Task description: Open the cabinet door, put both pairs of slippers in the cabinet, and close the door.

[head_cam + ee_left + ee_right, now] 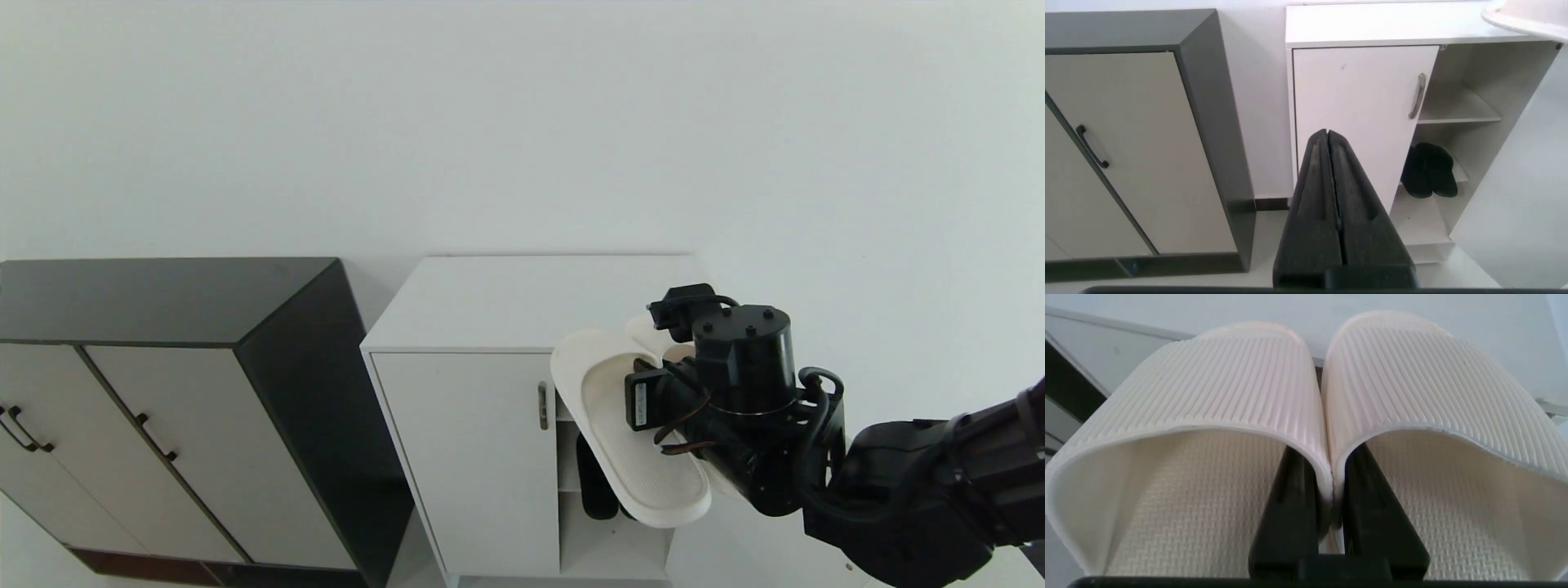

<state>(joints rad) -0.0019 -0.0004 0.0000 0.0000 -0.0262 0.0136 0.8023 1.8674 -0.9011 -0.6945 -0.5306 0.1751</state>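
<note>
Fingers (1294, 514) of the right gripper (1333, 513) stand narrowly apart, one slid inside each of the cream slippers (629, 441), and pinch the two touching inner walls of the straps between them. So the pair hangs side by side off that one grip. In the head view the slippers lie tilted, their long line running from 11 o'clock down to 5 o'clock, a textured sole turned outward. They hang in front of the open right half of the white cabinet (522, 302), at about 5 o'clock from the middle of that view; whether they touch the cabinet, I cannot tell. At 6 o'clock from them, inside the open compartment, a pair of black slippers (1431, 170) sits on a low shelf (1458, 175). The cabinet's left door (469, 449) is closed, its handle (543, 406) just beside the open gap. Well back from the furniture, the left gripper (1329, 204) has its fingers pressed flat together with nothing between them. A dark cabinet (163, 310) stands at 9 o'clock of the white one, close beside it.
</note>
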